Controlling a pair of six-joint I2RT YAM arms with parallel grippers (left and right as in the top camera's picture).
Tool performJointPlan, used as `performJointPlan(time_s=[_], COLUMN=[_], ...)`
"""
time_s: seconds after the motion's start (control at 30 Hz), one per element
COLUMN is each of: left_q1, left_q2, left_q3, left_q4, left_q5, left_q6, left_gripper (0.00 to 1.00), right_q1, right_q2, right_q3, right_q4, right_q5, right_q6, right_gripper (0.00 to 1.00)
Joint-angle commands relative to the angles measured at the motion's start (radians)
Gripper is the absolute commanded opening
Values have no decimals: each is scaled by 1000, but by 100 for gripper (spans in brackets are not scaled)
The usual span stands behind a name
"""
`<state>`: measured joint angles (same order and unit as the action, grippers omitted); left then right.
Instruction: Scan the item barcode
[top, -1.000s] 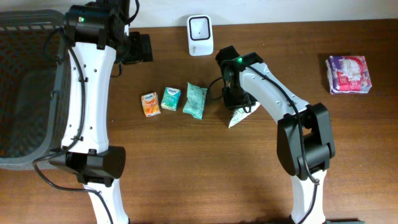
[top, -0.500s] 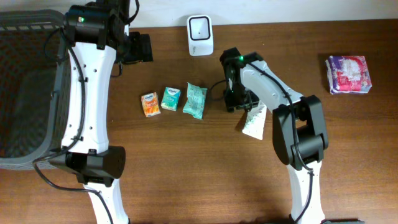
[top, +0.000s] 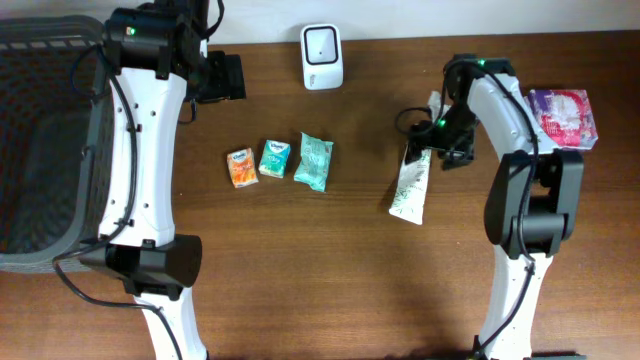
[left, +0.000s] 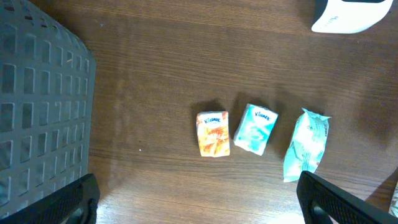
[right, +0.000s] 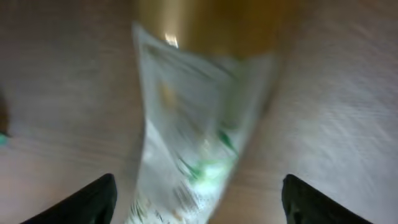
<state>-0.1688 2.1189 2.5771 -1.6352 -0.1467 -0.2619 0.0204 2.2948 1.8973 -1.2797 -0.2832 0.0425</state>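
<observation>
1. Right fingers (right: 93, 200) stand wide apart, gripping nothing. The white-and-green tube (top: 409, 187) lies flat on the desk (top: 300, 260) just under them, well right of the scanner (top: 322, 56).
2. Left fingers (left: 69, 205) are wide too and empty, hanging high over the orange Kleenex pack (left: 213, 134) beside the basket (left: 37, 112).
3. My read is that the step is a regrasp of the tube. Come down square across its narrow width near one end and pinch the edges, not the printed face, so the code stays uncovered.
4. Then carry it left and tilt the barcode side flat toward the scanner window. A limp tube will probably sag, so grip short.
5. Hard to see:
   - The right wrist view is motion-blurred and the print is unreadable.
   - No view shows a barcode, so it may be on the underside.
   - In the overhead view the arm covers the tube's upper end, so I can't tell whether a finger touches it.
</observation>
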Motion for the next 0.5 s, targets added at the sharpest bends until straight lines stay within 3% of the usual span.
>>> performJointPlan(time_s=[0.0, 0.03, 0.1, 0.23, 0.3, 0.47], left_q1=[1, 1, 1, 1, 1, 1], left_q2=[-8, -8, -8, -8, -8, -8], left_q3=[11, 11, 11, 11, 11, 11], left_q4=[2, 2, 2, 2, 2, 2], left_q5=[0, 0, 0, 0, 0, 0], left_q6=[-6, -6, -6, -6, -6, -6], left_gripper=[99, 99, 99, 99, 99, 99], right_q1=[28, 40, 57, 102, 143, 221], right_q2=[1, 1, 0, 0, 0, 3], right_q3=[-84, -117, -108, 72, 182, 253], right_q4=[77, 122, 140, 146, 234, 725], right_q5=[-54, -54, -54, -57, -56, -38], right_q6=[0, 2, 57, 98, 123, 380], right_gripper=[53, 27, 4, 4, 4, 4])
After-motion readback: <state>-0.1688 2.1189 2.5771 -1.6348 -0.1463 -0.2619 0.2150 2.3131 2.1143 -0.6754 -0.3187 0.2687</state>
